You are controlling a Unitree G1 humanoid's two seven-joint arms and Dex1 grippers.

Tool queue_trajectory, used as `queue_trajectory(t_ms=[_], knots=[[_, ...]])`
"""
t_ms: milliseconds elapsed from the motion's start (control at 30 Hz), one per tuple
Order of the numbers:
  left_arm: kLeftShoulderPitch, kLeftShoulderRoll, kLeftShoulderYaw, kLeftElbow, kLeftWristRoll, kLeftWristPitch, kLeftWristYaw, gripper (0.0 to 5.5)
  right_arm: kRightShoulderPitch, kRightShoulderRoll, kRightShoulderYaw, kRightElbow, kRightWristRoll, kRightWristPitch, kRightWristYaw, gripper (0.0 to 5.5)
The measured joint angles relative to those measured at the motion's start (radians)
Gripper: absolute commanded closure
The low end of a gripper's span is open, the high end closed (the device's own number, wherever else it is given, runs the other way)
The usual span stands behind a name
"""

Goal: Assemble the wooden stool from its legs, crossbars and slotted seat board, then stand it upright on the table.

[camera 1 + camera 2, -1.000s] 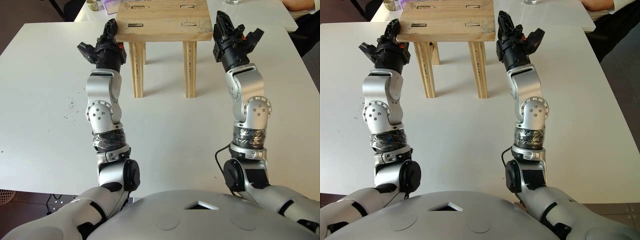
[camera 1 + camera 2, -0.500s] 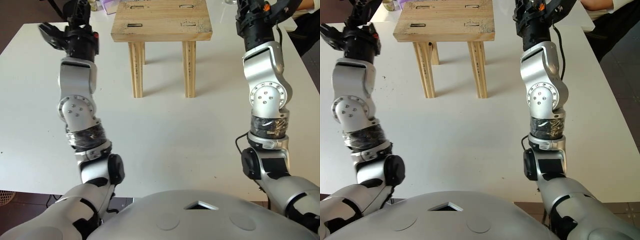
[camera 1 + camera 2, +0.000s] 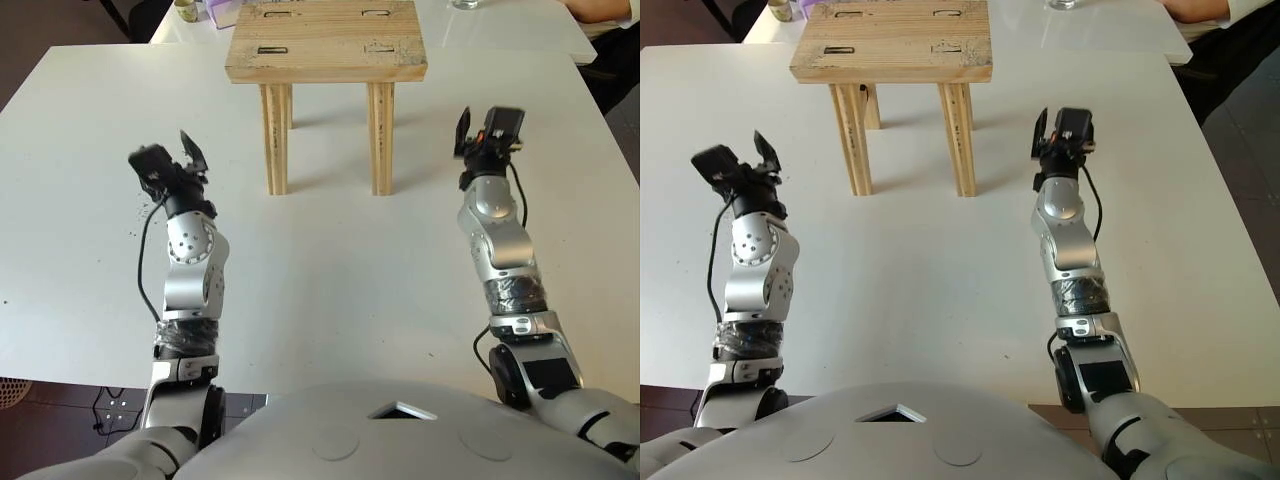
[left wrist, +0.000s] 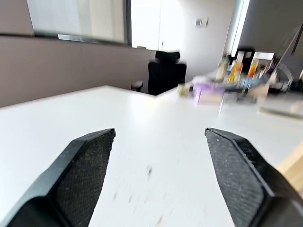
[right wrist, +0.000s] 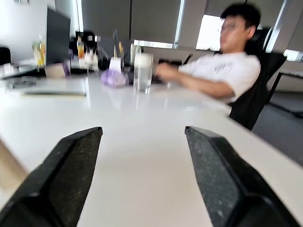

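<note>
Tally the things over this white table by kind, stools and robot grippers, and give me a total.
Wooden stool: 1
Grippers: 2, the left gripper and the right gripper, both open
Total: 3

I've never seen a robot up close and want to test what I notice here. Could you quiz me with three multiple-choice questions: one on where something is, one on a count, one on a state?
1. Where is the wooden stool?
A. On the floor.
B. Upright on the white table, ahead of both arms.
C. Lifted in the air.

2. How many slots show in the seat board?
A. Two.
B. Four.
C. Six.

3. How are the left gripper and the right gripper?
A. Both shut tight.
B. One holds a crossbar.
C. Both open and empty.

Answers: 1 B, its legs rest on the tabletop; 2 B, one slot sits near each corner; 3 C, each is spread wide with nothing in it, clear of the stool.
</note>
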Motion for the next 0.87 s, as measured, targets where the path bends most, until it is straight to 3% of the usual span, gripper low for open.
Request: queue_trajectory(t_ms=[200, 467, 867], knots=[[-0.088, -0.078, -0.008, 0.135, 0.038, -0.06, -0.086, 1.98, -0.053, 0.074, -0.006, 0.076, -0.039, -0.031, 0.021, 2.28], [-0.184, -0.123, 0.05, 0.309, 0.047, -0.101, -0.123, 1.98, -0.063, 0.085, -0.045, 0.182, -0.075, -0.068, 0.06, 2.28], [-0.284, -0.197, 0.077, 0.272, 0.071, -0.049, -0.078, 1.98, -0.092, 0.13, -0.054, 0.162, -0.153, -0.086, 0.044, 2.28]])
